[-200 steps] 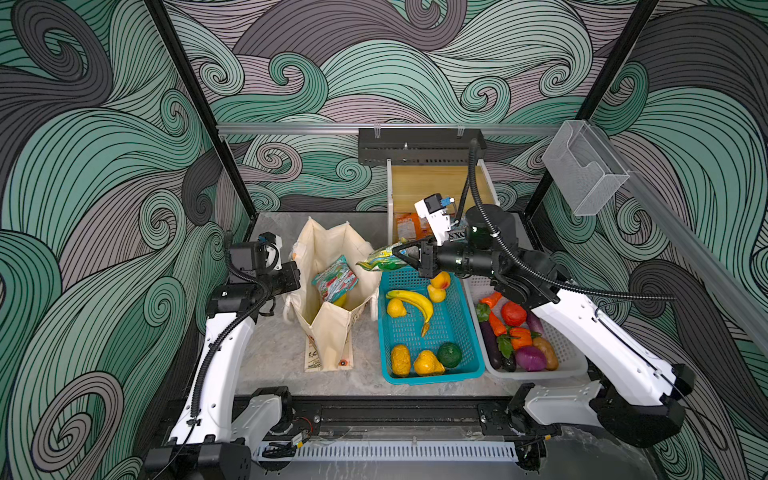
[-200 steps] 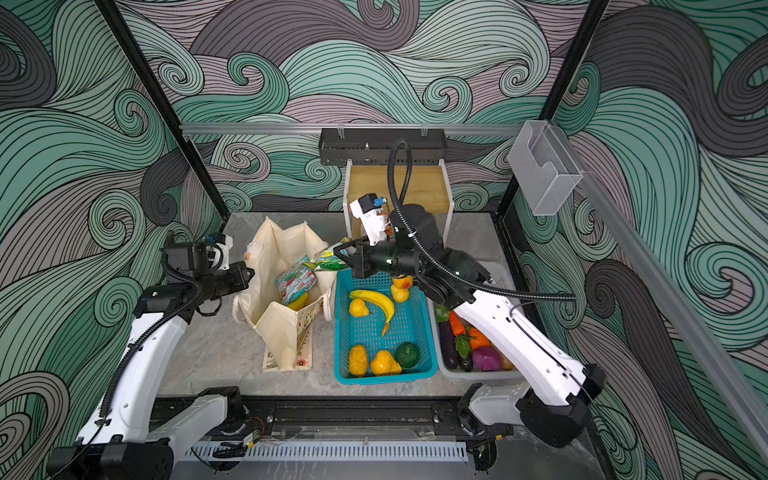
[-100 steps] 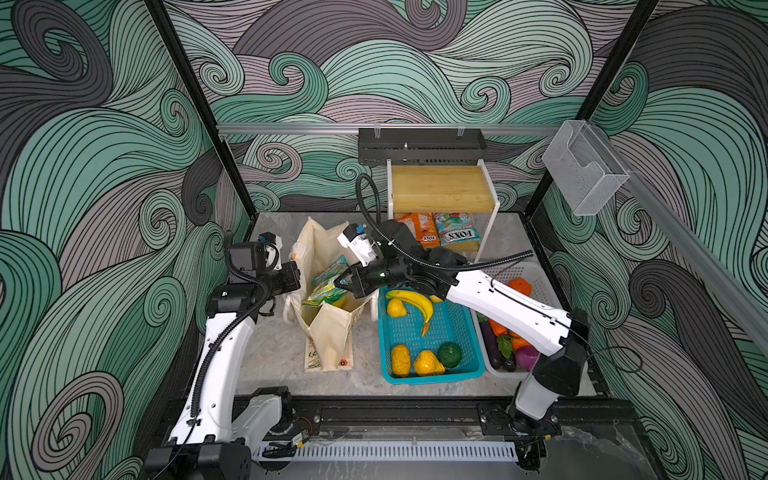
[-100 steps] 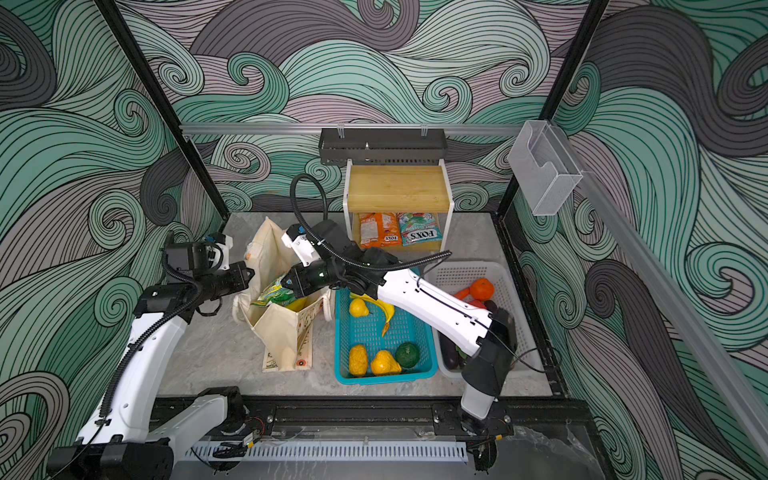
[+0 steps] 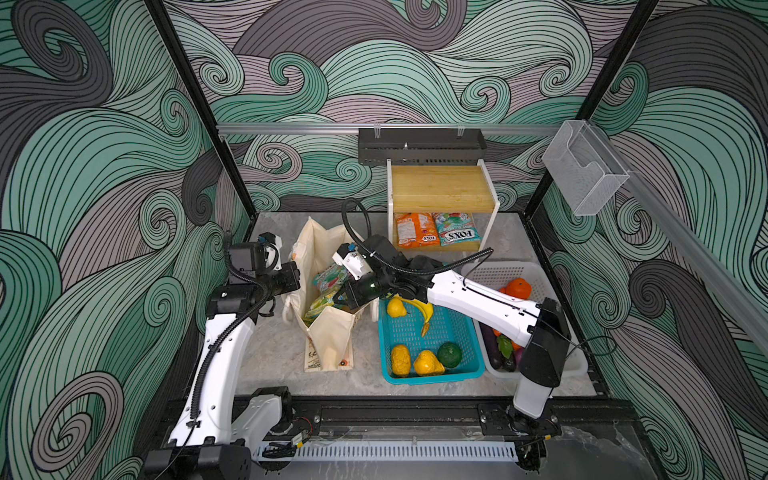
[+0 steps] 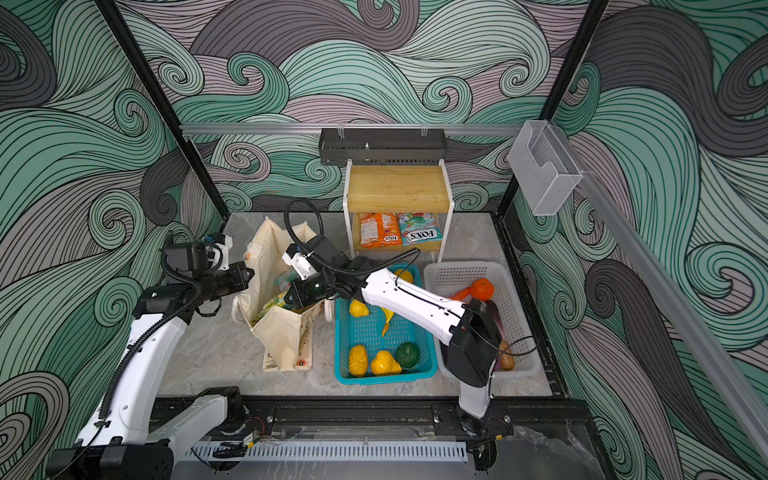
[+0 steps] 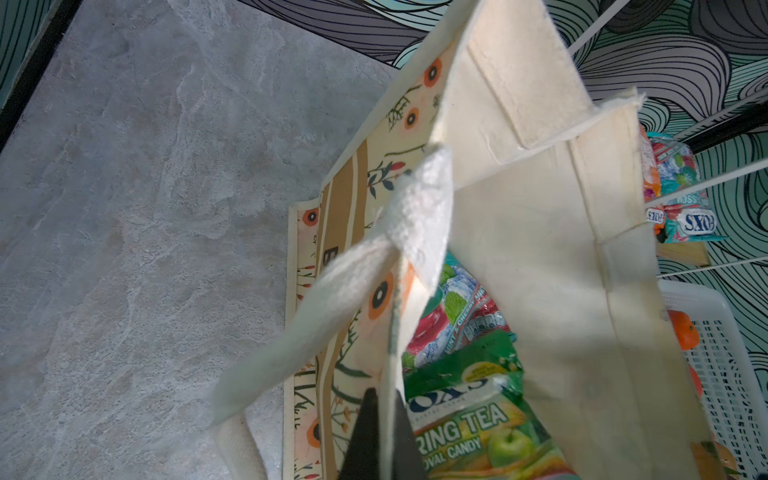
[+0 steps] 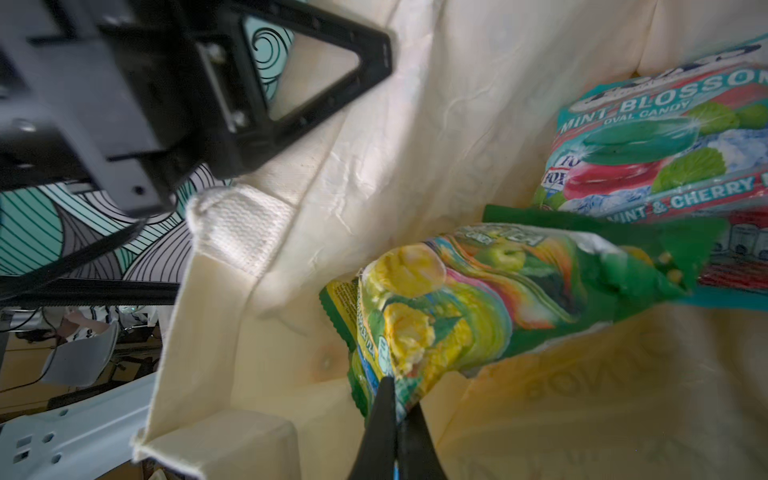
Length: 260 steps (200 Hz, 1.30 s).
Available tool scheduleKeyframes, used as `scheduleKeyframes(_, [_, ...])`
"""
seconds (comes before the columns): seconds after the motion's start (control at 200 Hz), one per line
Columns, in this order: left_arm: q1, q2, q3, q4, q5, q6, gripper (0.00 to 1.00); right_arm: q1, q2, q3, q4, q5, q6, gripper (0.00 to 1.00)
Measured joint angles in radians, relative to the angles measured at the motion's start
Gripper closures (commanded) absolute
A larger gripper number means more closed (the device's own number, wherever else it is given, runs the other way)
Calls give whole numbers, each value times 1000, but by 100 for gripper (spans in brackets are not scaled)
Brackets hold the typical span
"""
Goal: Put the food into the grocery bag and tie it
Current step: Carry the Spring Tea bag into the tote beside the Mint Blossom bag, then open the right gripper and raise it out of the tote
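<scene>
While the grocery bag (image 5: 328,336) stands open on the grey table (image 5: 270,357), just left of the teal basket (image 5: 432,377), the left gripper (image 5: 293,279) is clamped on the bag's left rim. In the left wrist view the cloth edge is pinched between its closed jaws, close to a white handle (image 7: 332,291).

The right gripper (image 8: 399,399) reaches across from the right, over the far left corner of the teal basket, into the mouth of the bag. Its jaws are closed on one end of a green-yellow packet (image 8: 478,299), which sits inside the bag. That packet partly covers a teal-red packet (image 8: 665,137) lying deeper in the bag against the far wall.

More food remains outside. A banana (image 5: 419,309) and several yellow fruits lie in the teal basket, with a dark green fruit (image 5: 449,354) at its near right. An orange (image 5: 518,287) and other vegetables sit in the white basket (image 5: 494,270) on the right, partly hidden by the right arm. Two more packets lie under the wooden shelf (image 5: 442,189) at the far side.
</scene>
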Motion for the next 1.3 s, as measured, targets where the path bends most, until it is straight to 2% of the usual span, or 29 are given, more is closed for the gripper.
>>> scheduleKeyframes(0.2, [0, 0, 0, -1, 0, 0, 100, 0, 50, 0, -46, 37, -27, 93])
scheduleKeyframes(0.31, [0, 0, 0, -1, 0, 0, 100, 0, 62, 0, -57, 42, -37, 82])
scheduleKeyframes(0.575, [0, 0, 0, 1, 0, 0, 100, 0, 41, -6, -89, 86, -60, 39])
scheduleKeyframes(0.695, [0, 0, 0, 1, 0, 0, 100, 0, -38, -35, -98, 136, -67, 22])
scheduleKeyframes(0.715, [0, 0, 0, 1, 0, 0, 100, 0, -59, -41, -98, 144, -68, 16])
scheduleKeyframes(0.766, [0, 0, 0, 1, 0, 0, 100, 0, -108, -53, -99, 170, -70, 12])
scheduleKeyframes(0.966, [0, 0, 0, 1, 0, 0, 100, -7, -325, -134, -89, 336, -61, 10])
scheduleKeyframes(1.096, [0, -1, 0, 1, 0, 0, 100, -46, -376, -169, -84, 403, -52, 14])
scheduleKeyframes(1.196, [0, -3, 0, 0, 0, 0, 100, -90, -343, -188, -68, 389, -35, 22])
scheduleKeyframes(1.301, [0, -5, 0, 0, -1, 0, 100, -114, -271, -219, -21, 345, -20, 39])
